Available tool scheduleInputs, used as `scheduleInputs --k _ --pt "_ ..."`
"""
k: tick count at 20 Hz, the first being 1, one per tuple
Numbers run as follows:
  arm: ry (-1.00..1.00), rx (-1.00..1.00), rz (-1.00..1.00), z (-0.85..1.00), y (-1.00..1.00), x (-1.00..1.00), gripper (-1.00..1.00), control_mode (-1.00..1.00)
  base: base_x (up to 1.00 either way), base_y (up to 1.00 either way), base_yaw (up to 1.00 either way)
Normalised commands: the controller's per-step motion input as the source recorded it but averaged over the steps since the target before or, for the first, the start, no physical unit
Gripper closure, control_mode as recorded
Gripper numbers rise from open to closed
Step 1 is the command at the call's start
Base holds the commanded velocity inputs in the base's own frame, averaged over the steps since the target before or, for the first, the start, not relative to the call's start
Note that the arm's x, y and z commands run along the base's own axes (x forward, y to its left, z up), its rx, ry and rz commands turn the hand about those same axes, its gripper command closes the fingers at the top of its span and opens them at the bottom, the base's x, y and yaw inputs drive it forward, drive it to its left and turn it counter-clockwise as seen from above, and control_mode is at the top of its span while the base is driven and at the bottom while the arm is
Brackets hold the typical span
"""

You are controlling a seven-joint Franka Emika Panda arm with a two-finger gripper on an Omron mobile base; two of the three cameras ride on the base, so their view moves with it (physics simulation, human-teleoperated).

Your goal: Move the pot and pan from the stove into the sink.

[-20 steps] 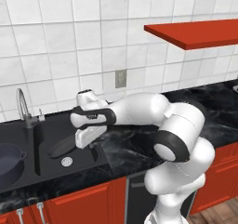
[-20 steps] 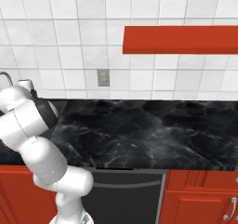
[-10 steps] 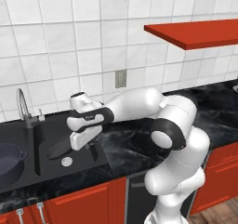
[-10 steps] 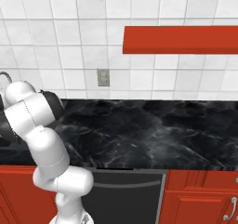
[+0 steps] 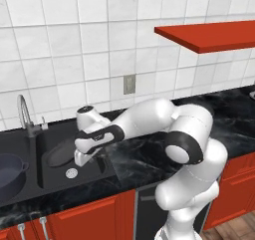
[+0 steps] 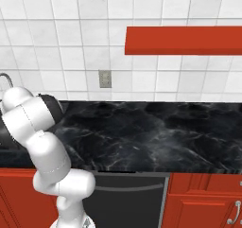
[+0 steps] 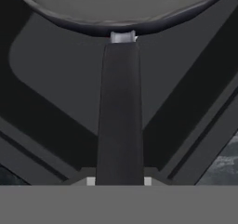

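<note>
Figure: second transfer, pan held over the basin. The gripper (image 5: 84, 157) is closed on the long handle of the pan (image 5: 62, 153), which hangs above the right-hand compartment of the sink (image 5: 99, 174) — its dark round body sits to the left of the hand, near the drain (image 5: 71, 173). In the hand view the handle runs straight up from between the fingertips to the pan (image 7: 121, 7), with the basin floor beneath it; whether the pan touches that floor cannot be told. The pot (image 5: 10, 170) rests in the left-hand part of the sink, at the left edge of the left base view, beside the faucet (image 5: 25, 115). The black marbled worktop (image 6: 156, 132) stretches away to the right. The pot's share of the task appears done; the step in hand is placing the pan. The next move probably calls for lowering the pan until it rests level on the basin floor, then opening the fingers and lifting clear — without catching the sink wall.
</note>
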Motion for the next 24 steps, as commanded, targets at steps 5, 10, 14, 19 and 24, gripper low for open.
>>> scheduleInputs --k 5,10,14,19,24 --pt "-0.03 0.03 0.00 -0.01 0.00 0.00 1.00 -1.00 0.00 0.00 0.00" --pt "0.01 0.00 0.00 -0.16 0.01 0.27 1.00 -1.00 0.00 0.00 0.00" --pt "0.03 0.00 0.00 -0.26 0.02 0.28 1.00 -1.00 0.00 0.00 0.00" --pt "0.00 -0.01 0.00 -0.13 0.09 0.16 1.00 -1.00 0.00 0.00 0.00" --pt "0.00 -0.05 -0.02 -0.27 0.41 0.01 1.00 -1.00 0.00 0.00 0.00"
